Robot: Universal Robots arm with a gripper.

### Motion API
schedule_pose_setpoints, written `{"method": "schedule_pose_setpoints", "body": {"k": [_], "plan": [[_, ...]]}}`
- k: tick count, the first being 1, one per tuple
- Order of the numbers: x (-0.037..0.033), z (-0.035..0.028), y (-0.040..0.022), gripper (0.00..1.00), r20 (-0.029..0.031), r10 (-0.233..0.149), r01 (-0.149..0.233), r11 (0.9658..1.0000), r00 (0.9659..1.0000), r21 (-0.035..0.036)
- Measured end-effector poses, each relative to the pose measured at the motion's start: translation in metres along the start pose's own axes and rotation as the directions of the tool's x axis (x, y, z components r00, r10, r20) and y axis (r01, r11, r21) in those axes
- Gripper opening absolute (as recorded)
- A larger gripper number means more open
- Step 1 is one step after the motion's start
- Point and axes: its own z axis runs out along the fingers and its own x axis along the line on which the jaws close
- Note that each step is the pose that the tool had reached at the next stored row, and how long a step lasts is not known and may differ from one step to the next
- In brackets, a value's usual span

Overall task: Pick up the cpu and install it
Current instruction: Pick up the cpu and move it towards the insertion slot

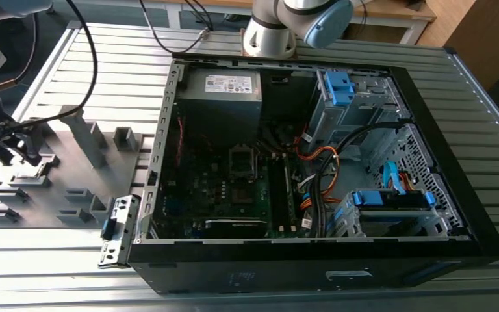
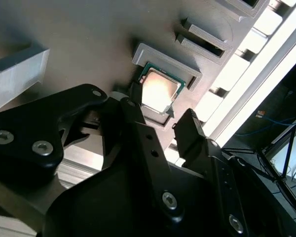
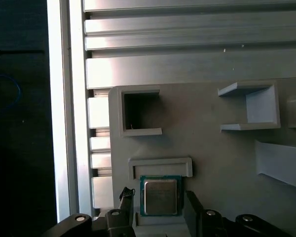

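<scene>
Black fingers (image 2: pixel 144 136) stand apart, flanking the cpu (image 3: pixel 160 196) on the grey plate (image 3: pixel 212 163).

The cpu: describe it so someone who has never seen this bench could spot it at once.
Beside the open computer case, on the exterior view's left, lies a grey fixture plate with raised pockets. In the first wrist view the cpu sits in one pocket, straddled by the open gripper. It alone is a silver-topped square edged green.
</scene>
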Motion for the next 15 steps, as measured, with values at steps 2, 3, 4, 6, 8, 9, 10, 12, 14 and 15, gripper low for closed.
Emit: {"method": "schedule_pose_setpoints", "body": {"k": [2,3,4,6,8,9,10,12,14,15], "plan": [[0.0001,0.0030,-0.0001,0.53,-0.0005,0.000,0.000,1.0000,1.0000,0.0007],[0.0001,0.0048,-0.0002,0.53,-0.0005,0.000,0.000,1.0000,1.0000,0.0010],[0.0002,0.0066,-0.0002,0.53,-0.0004,-0.001,0.001,1.0000,1.0000,0.0011],[0.0002,0.0095,-0.0003,0.53,-0.0008,-0.002,0.002,1.0000,1.0000,0.0015],[0.0002,0.0112,-0.0004,0.53,-0.0016,-0.003,0.003,1.0000,1.0000,0.0023],[0.0002,0.0117,-0.0004,0.53,-0.0018,-0.003,0.003,1.0000,1.0000,0.0028],[0.0002,0.0121,-0.0004,0.53,-0.0020,-0.003,0.003,1.0000,1.0000,0.0036],[0.0003,0.0121,-0.0004,0.53,-0.0022,-0.003,0.003,1.0000,1.0000,0.0040],[0.0002,0.0122,-0.0004,0.53,-0.0021,-0.003,0.003,1.0000,1.0000,0.0040],[0.0003,0.0123,-0.0004,0.53,-0.0021,-0.003,0.003,1.0000,1.0000,0.0039]]}}
